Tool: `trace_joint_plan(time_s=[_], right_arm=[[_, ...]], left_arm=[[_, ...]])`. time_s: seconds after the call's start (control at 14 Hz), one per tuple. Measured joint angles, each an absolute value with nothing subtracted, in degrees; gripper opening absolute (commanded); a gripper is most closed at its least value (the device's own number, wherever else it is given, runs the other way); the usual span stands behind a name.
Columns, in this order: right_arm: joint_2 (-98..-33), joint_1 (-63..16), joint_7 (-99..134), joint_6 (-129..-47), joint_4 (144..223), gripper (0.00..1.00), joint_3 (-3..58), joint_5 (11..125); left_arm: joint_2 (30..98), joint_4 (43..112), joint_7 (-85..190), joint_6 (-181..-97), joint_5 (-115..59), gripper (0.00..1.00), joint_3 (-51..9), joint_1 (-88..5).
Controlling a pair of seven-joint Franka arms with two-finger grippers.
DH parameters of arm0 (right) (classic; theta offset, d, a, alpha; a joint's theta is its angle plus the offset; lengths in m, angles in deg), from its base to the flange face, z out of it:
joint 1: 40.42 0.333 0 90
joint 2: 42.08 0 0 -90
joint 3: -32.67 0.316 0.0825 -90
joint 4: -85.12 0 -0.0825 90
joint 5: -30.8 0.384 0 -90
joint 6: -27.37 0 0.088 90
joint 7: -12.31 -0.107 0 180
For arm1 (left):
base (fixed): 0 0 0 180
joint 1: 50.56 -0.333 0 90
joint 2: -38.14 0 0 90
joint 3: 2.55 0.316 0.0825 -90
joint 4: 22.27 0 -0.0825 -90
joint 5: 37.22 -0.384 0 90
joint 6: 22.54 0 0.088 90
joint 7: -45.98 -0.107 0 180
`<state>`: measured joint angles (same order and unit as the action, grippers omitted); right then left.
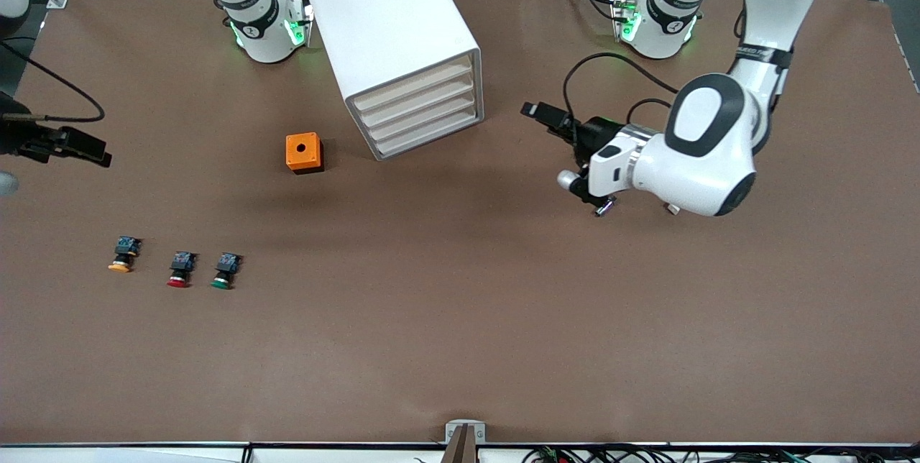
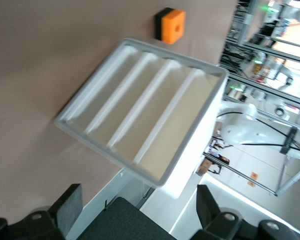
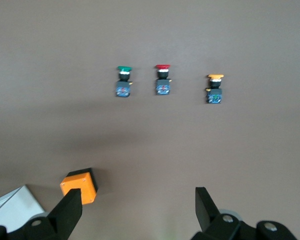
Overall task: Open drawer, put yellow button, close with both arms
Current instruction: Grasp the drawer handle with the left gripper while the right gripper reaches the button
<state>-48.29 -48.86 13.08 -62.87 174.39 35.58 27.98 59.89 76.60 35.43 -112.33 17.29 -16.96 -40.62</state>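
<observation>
The white cabinet stands near the robots' bases, all four drawers shut. The uppermost drawer also shows in the left wrist view. My left gripper is open and empty, above the table beside the cabinet toward the left arm's end, pointing at the drawer fronts; in its wrist view the fingers are wide apart. The yellow button lies on the table toward the right arm's end, and shows in the right wrist view. My right gripper is open and empty, over the table's edge at that end.
A red-capped button and a green-capped button lie in a row beside the yellow one. An orange box with a hole on top sits beside the cabinet, toward the right arm's end. The table is brown.
</observation>
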Motion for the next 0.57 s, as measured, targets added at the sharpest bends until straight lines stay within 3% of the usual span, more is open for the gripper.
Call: trace_joint_plan(time_s=[0.57], right_arm=[[-54.32, -56.05, 17.64, -75.98, 181.7, 1.0, 35.39, 22.7]], left_arm=[[68.72, 78.25, 18.62, -114.7, 28.07, 1.0, -17.81, -36.95]])
